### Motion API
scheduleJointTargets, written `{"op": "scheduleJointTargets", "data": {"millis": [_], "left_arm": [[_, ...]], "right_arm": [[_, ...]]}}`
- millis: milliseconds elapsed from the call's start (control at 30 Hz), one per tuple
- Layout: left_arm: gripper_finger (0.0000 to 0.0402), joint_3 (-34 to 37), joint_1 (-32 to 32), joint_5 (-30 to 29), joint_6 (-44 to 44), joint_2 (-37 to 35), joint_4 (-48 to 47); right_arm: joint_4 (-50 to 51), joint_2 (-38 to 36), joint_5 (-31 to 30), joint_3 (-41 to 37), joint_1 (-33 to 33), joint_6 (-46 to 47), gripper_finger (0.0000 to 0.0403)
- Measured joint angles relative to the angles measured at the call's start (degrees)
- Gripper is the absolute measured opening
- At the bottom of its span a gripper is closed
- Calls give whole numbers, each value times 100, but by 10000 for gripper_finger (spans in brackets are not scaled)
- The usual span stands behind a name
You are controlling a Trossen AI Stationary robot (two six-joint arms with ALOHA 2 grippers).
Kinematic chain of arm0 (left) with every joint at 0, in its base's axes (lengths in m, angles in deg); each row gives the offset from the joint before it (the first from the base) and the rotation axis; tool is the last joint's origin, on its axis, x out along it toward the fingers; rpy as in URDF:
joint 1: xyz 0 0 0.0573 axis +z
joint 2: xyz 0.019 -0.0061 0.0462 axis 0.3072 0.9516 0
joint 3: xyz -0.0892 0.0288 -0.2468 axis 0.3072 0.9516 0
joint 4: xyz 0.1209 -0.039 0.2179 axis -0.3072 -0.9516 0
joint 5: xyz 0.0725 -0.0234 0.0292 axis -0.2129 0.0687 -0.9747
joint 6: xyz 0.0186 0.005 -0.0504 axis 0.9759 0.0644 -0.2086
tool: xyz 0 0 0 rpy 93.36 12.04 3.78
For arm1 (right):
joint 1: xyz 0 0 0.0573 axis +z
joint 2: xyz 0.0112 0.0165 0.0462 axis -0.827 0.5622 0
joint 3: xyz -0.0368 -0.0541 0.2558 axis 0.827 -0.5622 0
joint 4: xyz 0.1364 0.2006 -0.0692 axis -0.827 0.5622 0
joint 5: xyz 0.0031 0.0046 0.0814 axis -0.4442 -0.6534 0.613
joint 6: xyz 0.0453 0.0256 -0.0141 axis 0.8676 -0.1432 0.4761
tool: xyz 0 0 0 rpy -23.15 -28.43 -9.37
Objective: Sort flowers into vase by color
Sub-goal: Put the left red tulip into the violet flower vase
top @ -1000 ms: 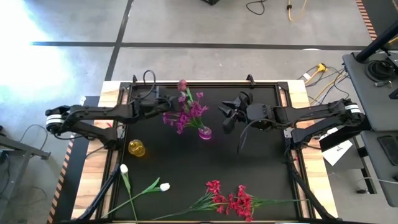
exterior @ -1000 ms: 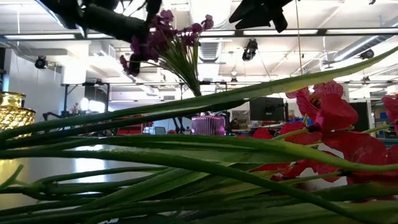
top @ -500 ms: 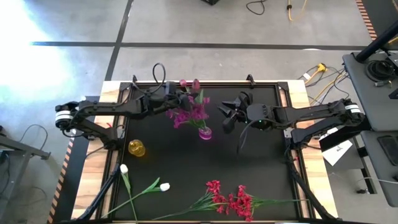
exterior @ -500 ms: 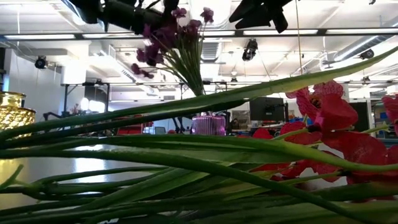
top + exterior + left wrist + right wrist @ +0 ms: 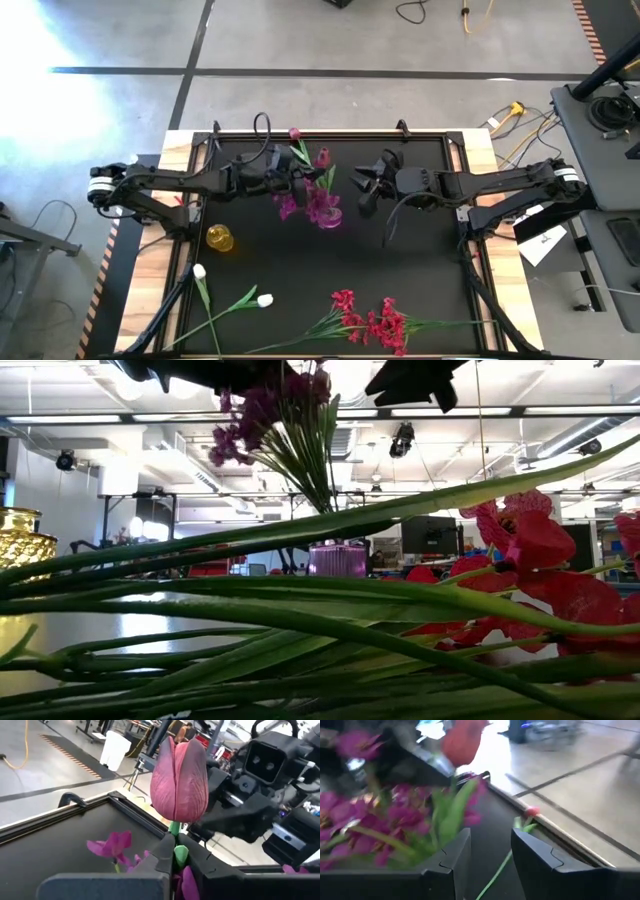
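A purple vase (image 5: 329, 216) holds purple blossom stems (image 5: 318, 198). My left gripper (image 5: 303, 175) reaches in from the table's left and is shut on one pink tulip (image 5: 179, 777), whose bud (image 5: 322, 157) stands above the bunch. A second pink tulip bud (image 5: 294, 133) shows farther back. My right gripper (image 5: 361, 190) hovers open just right of the bunch, and a green stem (image 5: 496, 869) shows in the gap between its fingers. White tulips (image 5: 262, 299) and red blossom stems (image 5: 372, 322) lie flat near the front edge. My left gripper pinches the pink tulip's green stem just under the bud (image 5: 176, 851) between its two fingers (image 5: 161, 856). The fingers come roughly level from the table's left and lie across the stem. The bud stands upright above them; the stem's lower end is hidden among the purple blossoms.
An amber glass vase (image 5: 220, 237) stands at the left of the black mat. A dark cable (image 5: 386, 230) hangs below the right arm. In the low view the lying green stalks (image 5: 300, 610) fill the foreground, with the purple vase (image 5: 336, 560) behind.
My left gripper has moved toward the table's right edge, into the bunch, and has shut on the pink tulip's stem. The purple bunch, which leaned toward the left, now stands more upright over the vase. The tulip bud has shifted toward the right and the near edge.
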State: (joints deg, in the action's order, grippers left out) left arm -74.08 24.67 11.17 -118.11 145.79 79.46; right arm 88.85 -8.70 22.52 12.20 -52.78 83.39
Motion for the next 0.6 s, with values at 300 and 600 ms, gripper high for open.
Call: {"op": "scheduleJointTargets", "data": {"millis": [300, 600], "left_arm": [[0, 0, -148, 6, 459, 0, 2], [0, 0, -144, 50, 479, 2, 1]], "right_arm": [[-744, 481, 958, -2, 11, -560, 126], [-713, 1145, 1252, -9, 11, -455, 100]]}}
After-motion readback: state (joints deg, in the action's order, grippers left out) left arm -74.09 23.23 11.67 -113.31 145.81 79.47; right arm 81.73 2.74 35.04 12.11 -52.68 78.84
